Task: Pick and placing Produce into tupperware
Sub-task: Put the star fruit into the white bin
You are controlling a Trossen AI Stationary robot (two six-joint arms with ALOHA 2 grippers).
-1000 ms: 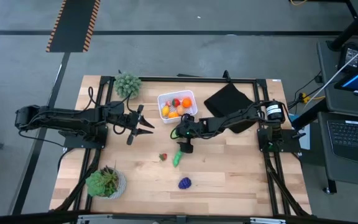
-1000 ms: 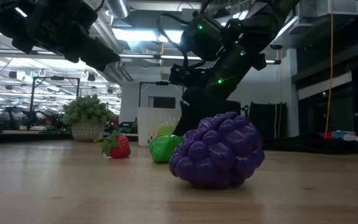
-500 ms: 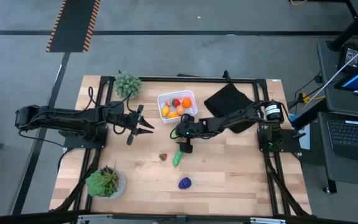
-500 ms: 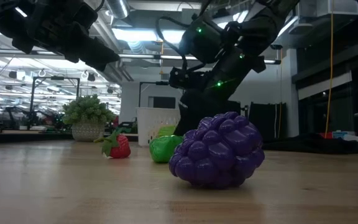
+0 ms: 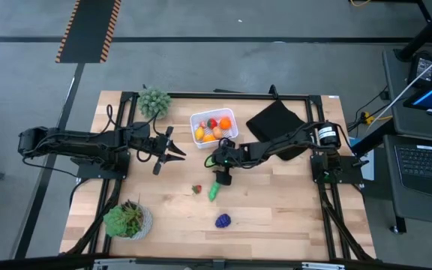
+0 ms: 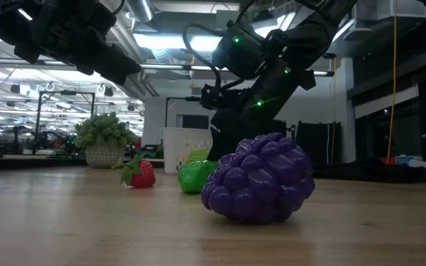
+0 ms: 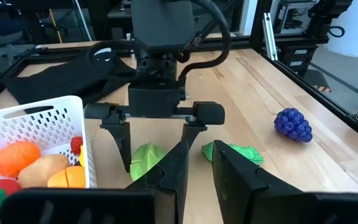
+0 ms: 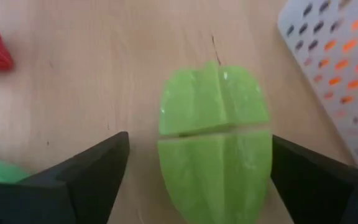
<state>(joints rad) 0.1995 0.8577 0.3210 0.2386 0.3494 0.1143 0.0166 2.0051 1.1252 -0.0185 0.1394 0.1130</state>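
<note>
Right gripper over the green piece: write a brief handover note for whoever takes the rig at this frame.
Right gripper: open, straddling the pale green fruit beside the tupperware, not closed on it.
Left gripper: shut, waiting left of the tub.
Done: several orange, yellow and red pieces lie in the tub.
Left: the pale green fruit, the strawberry, the dark green vegetable and the purple grapes, all on the table.
</note>
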